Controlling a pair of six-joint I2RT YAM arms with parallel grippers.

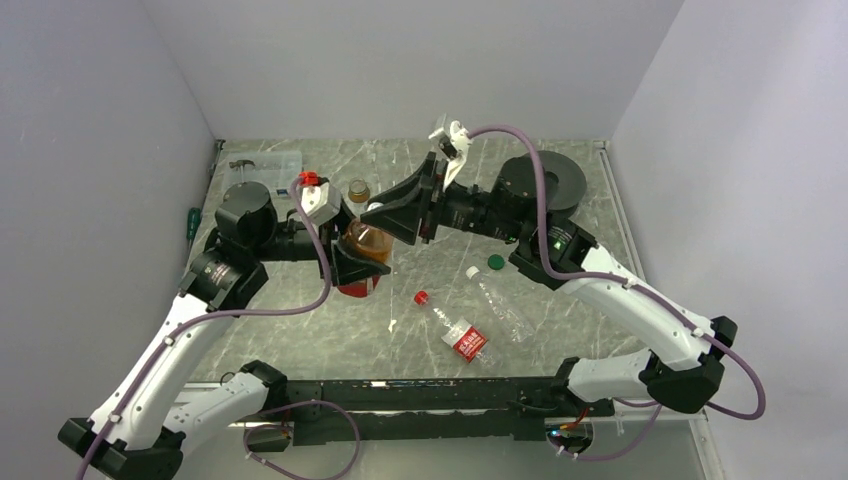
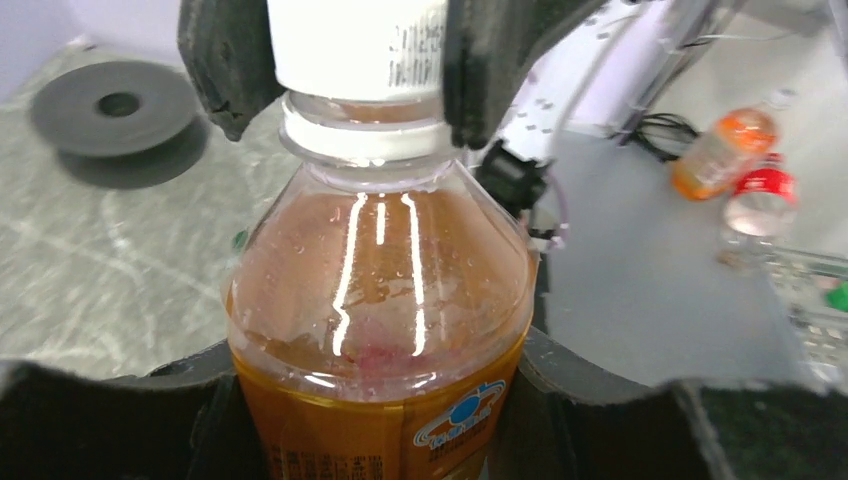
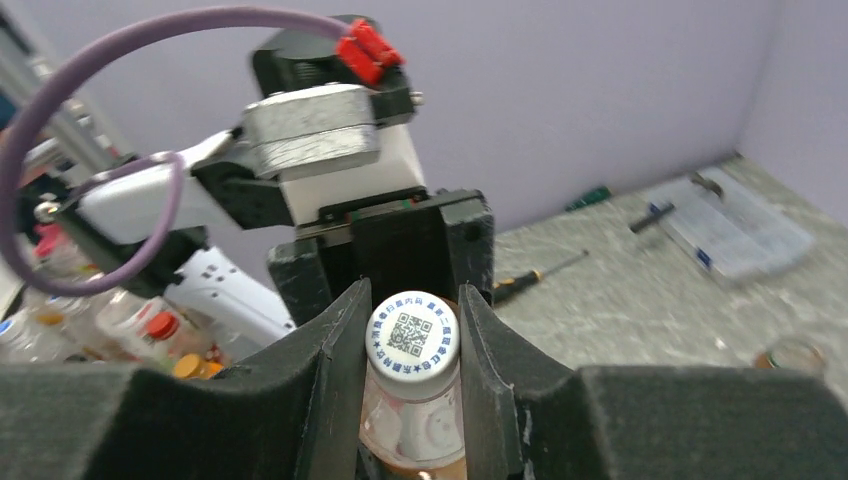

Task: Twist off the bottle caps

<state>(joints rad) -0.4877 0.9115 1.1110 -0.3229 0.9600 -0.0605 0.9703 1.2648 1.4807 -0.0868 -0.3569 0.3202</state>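
Note:
My left gripper (image 1: 352, 262) is shut on the amber-liquid bottle (image 1: 364, 245), holding its body (image 2: 375, 330) between dark pads. My right gripper (image 3: 412, 345) is shut on that bottle's white cap (image 3: 412, 335), which bears a QR code; the cap also shows at the top of the left wrist view (image 2: 357, 45). In the top view the right gripper (image 1: 393, 222) meets the bottle's top from the right. A red-labelled bottle (image 1: 455, 330) with a red cap (image 1: 421, 297) lies on the table. A plain bottle (image 1: 500, 300) with a white cap (image 1: 472, 271) lies beside it. A green cap (image 1: 495, 262) lies loose. A short bottle (image 1: 358, 190) stands behind.
A large black spool (image 1: 555, 180) sits at the back right. A clear plastic box (image 1: 265, 165) and a green-handled screwdriver (image 1: 191, 220) lie at the back left. A red base (image 1: 357, 288) shows under the held bottle. Walls enclose the marble table (image 1: 600, 200).

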